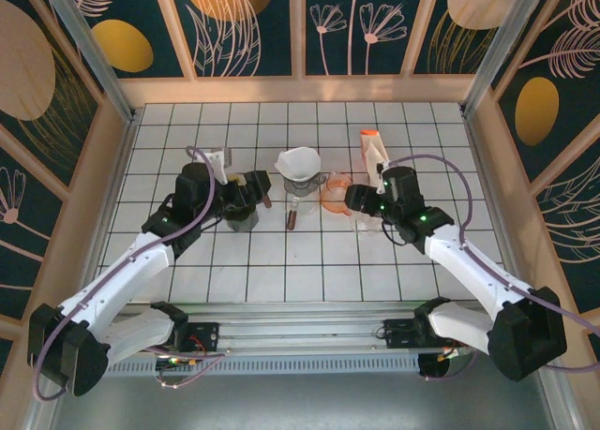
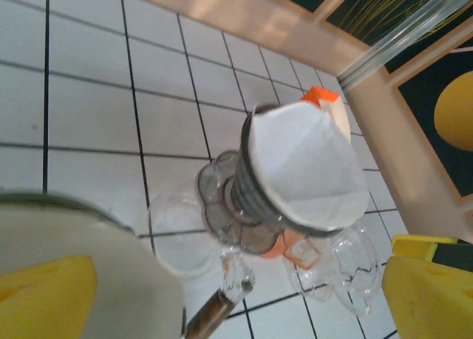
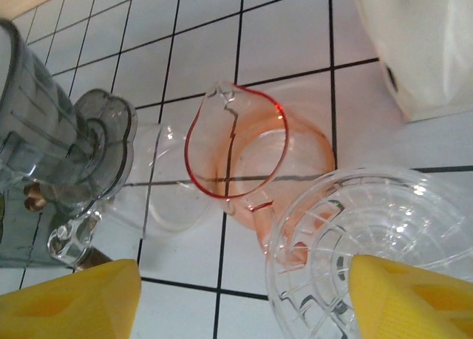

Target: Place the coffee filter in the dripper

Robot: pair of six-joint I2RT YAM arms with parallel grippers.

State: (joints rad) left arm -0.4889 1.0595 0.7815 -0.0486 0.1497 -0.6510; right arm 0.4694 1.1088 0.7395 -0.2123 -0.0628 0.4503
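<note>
Yellow-padded left gripper [image 2: 240, 287] and right gripper [image 3: 244, 280] both hang with jaws apart and empty, while the filter [image 2: 303, 162], light, soft, crushable paper best pinched at its rim, sits in the dripper [image 2: 247, 200] near the table's [image 1: 281, 261] middle.

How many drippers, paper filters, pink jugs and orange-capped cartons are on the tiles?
Drippers: 2 (grey dripper, clear dripper)
Paper filters: 1
Pink jugs: 1
Orange-capped cartons: 1
Total: 5
</note>
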